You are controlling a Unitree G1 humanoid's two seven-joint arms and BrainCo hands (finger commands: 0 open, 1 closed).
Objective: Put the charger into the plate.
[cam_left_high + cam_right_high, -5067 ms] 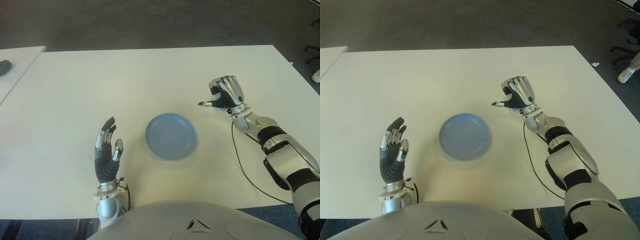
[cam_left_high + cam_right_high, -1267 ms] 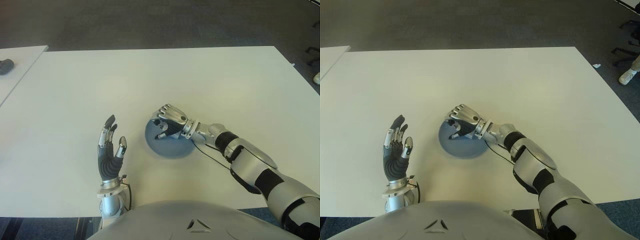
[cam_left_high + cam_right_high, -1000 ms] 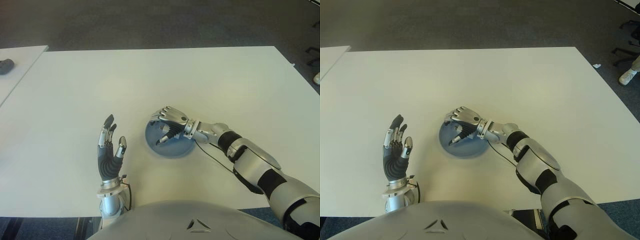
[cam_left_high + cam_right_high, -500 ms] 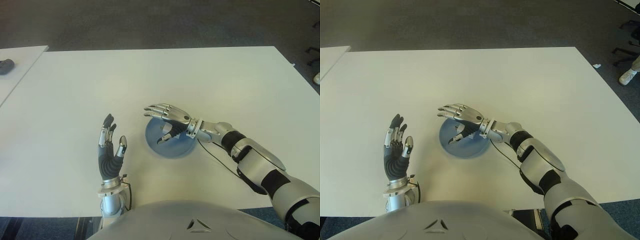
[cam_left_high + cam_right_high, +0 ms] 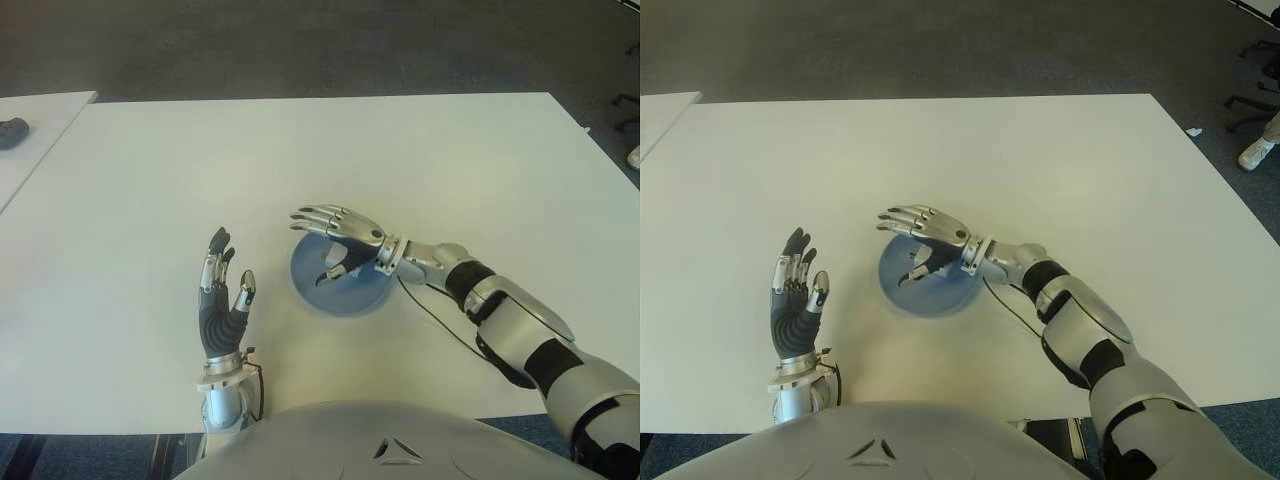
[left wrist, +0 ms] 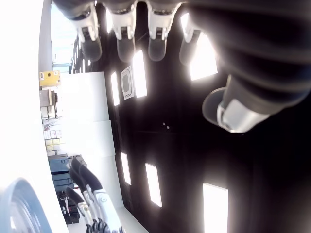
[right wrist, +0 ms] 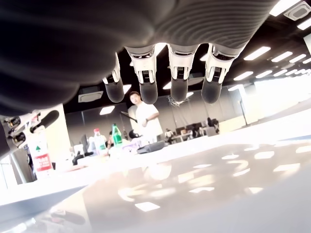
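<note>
Right hand (image 5: 349, 236) above the blue plate (image 5: 346, 299), palm down, four fingers (image 7: 179, 74) stretched out flat and fanned past the plate's far-left rim, thumb bent down toward the plate's middle. Nothing pinched or gripped, going by the right wrist view: bare fingertips with clear gaps between them, and below them only the glossy plate surface with ceiling lights mirrored in it. No telling from the eye views whether the thumb tip touches the plate or hangs just above it. White charger partly to be made out on the plate, beneath the right hand: not in either hand, not on the white table (image 5: 300, 150) around it. It is in the plate, partly showing between the fingers and thumb. Judged from the opened hand right over the plate, probably at or just past the release step, with only lifting the hand clear of the plate and checking the contents left to do. Thin dark cable (image 5: 440, 325) across the table to the right of the plate, near the right forearm. Left hand (image 5: 222, 300) idle to the left of the plate, well apart from it, upright, fingers loosely spread, holding nothing.
</note>
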